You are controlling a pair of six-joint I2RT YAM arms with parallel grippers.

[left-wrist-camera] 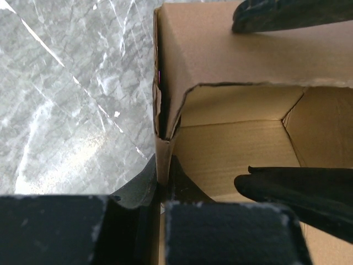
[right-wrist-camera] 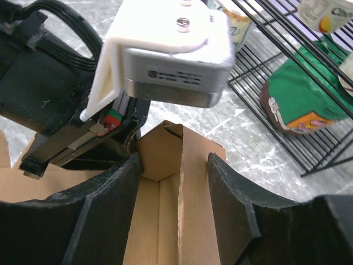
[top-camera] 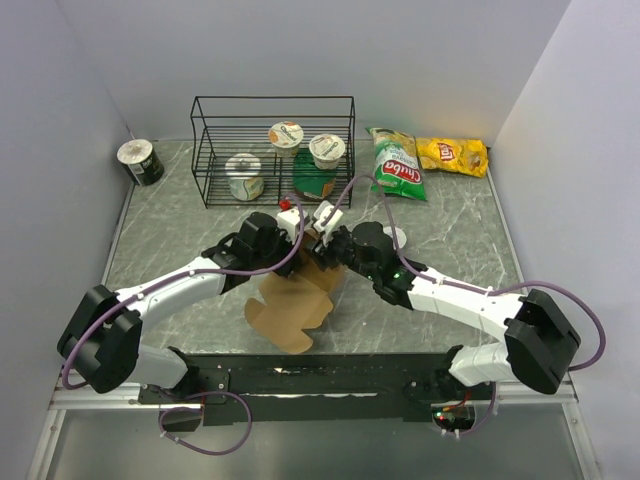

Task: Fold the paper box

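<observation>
Grey marbled bench (top-camera: 450, 230) with a black wire rack (top-camera: 272, 98) at its far side. The paper box (top-camera: 290, 310), partly folded, lies just in front of the rack. There the left pincer (left-wrist-camera: 162, 185) is clamped on one box wall. The right pincer (right-wrist-camera: 174, 160) straddles a folded wall; whether it grips cannot be told.

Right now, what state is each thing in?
paper box: part-folded, walls raised at the grippers, near flaps flat.
left gripper: shut on a box wall.
right gripper: open, fingers straddling raised walls.
yogurt cups: three, upright, lids on, in the wire rack.
green pouch: lying inside the rack.
green chip bag: lying flat.
Lay's bag: lying flat.
</observation>
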